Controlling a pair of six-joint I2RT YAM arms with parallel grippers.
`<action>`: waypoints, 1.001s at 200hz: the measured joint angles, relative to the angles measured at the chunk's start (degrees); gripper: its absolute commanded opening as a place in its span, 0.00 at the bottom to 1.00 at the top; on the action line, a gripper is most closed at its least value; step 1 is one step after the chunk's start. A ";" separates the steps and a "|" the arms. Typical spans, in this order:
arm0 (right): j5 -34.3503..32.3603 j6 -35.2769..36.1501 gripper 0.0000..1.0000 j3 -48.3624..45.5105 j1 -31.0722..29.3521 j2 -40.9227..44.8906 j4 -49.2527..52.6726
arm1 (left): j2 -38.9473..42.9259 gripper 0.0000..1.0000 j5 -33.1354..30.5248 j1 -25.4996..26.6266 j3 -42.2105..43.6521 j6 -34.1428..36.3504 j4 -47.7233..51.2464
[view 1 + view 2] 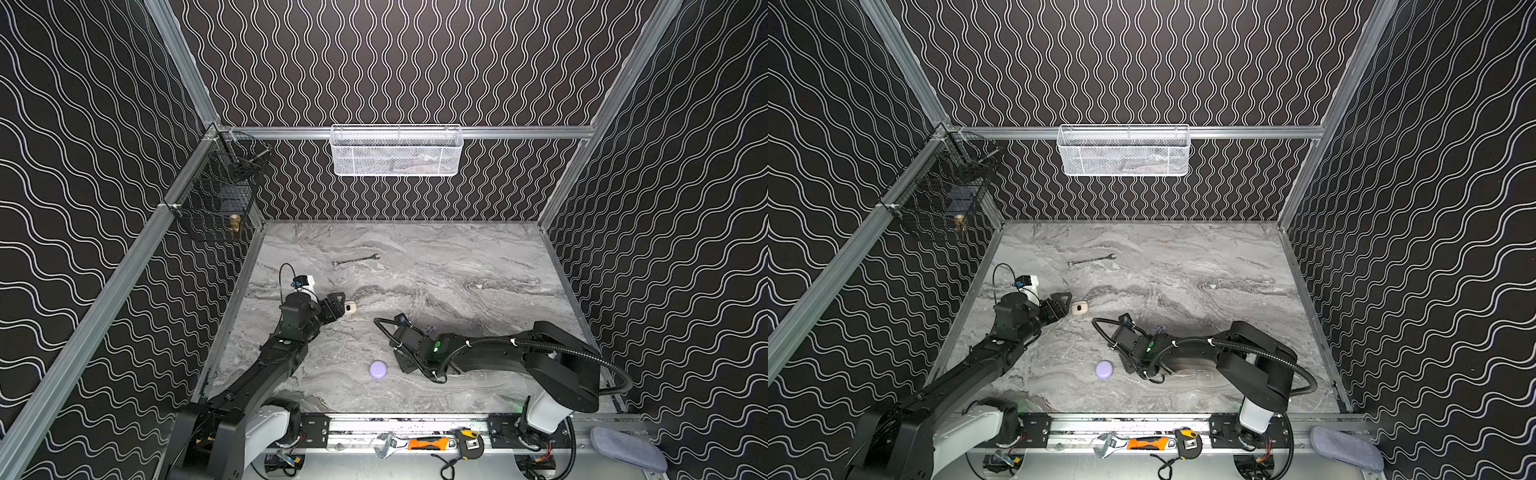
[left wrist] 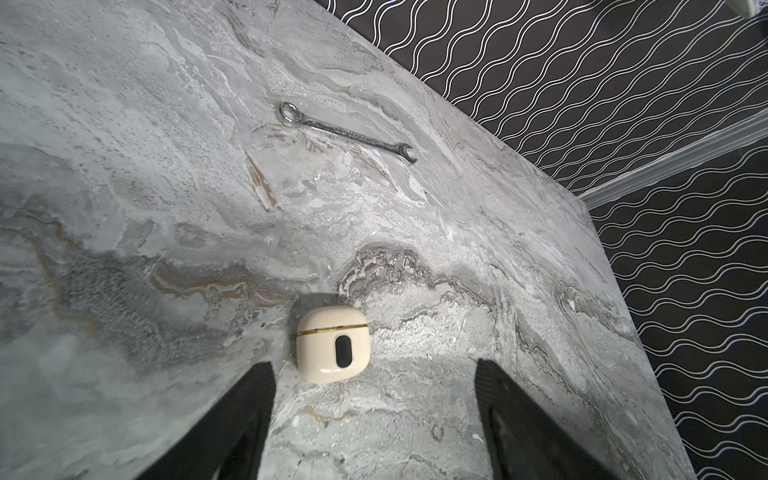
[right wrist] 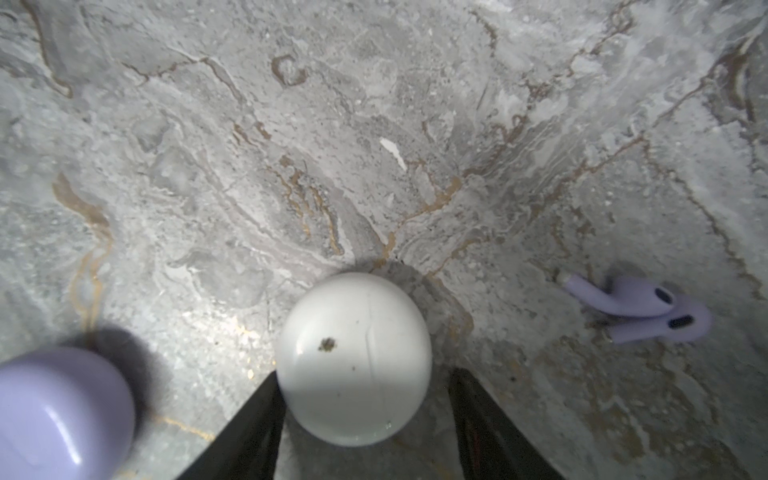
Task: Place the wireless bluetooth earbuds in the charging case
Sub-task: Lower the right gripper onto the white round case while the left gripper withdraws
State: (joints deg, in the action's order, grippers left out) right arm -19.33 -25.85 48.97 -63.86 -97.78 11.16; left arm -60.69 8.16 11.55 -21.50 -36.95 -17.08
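Jaws of the right gripper stand spread about a white case without pinching it; two lavender earbuds lie on the table nearby. The left gripper gapes too, with a cream case just ahead, untouched.

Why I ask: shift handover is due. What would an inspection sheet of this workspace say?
Surface: grey marbled tabletop, no damage seen.
Job's things: cream case, white case, lavender case look shut; two lavender earbuds lie loose together.
Clutter: wrench on the tabletop.
Grippers: left tool open before the cream case; right tool open, straddling the white case.
Cables: thin loop at left wrist; corrugated hose along right arm.
Surroundings: white mesh basket on back rail, black wire basket on left wall.
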 measured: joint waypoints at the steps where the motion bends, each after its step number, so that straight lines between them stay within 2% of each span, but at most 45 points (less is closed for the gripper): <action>1: 0.00 0.00 0.66 0.00 0.00 0.00 0.00 | 0.00 0.79 0.02 0.00 0.00 0.00 0.00; 58: 0.79 0.39 0.65 0.37 0.66 -0.96 -1.79 | -0.15 0.79 0.37 0.02 0.11 0.02 -0.42; 110: 1.20 1.42 0.46 0.76 0.70 -1.36 -2.36 | -0.37 0.78 1.49 0.02 0.20 0.02 -1.16; 146: 1.53 1.44 0.40 0.57 0.70 -0.72 -2.12 | -0.61 0.74 3.52 0.04 0.87 0.24 -3.41; 173: 0.94 2.80 0.31 -1.03 0.70 3.28 -2.71 | -0.76 0.69 6.25 0.22 1.49 0.42 -6.27; 200: -1.49 8.31 0.26 -6.08 0.70 12.02 -12.74 | -0.48 0.63 9.51 2.01 1.75 1.40 -9.20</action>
State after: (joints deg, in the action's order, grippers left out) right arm -20.82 -17.54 42.89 -63.16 -85.76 -1.58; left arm -61.17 17.67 13.56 -19.75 -35.55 -26.28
